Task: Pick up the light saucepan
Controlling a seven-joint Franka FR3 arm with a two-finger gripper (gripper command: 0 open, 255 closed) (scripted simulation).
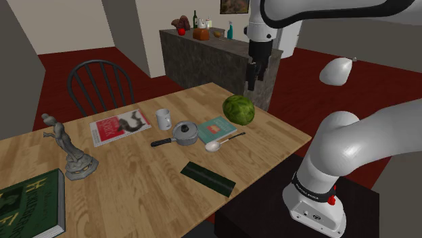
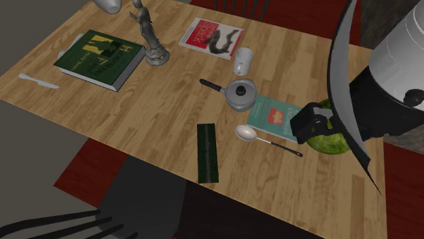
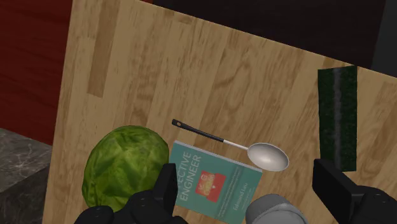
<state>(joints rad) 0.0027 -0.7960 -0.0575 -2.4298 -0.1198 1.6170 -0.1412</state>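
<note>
The light saucepan [image 1: 184, 132] is a small grey lidded pot with a black handle, standing mid-table on the wooden table [image 1: 135, 196]. In the second exterior view the saucepan [image 2: 240, 93] sits between a white mug [image 2: 242, 61] and a teal book [image 2: 274, 117]. My gripper [image 1: 251, 74] hangs high above the table's far edge, over a green cabbage [image 1: 239, 109]. In the wrist view the gripper [image 3: 248, 191] is open with nothing between its fingers, and the saucepan's lid [image 3: 275, 211] shows just past the teal book [image 3: 213, 184].
A spoon [image 1: 220, 143] lies by the teal book [image 1: 216, 128], and a dark flat strip [image 1: 207, 178] lies near the front edge. A statuette [image 1: 71, 149], a green book [image 1: 30, 206] and a magazine [image 1: 120, 126] lie further along. A chair [image 1: 98, 84] and a stone counter [image 1: 209, 57] stand behind.
</note>
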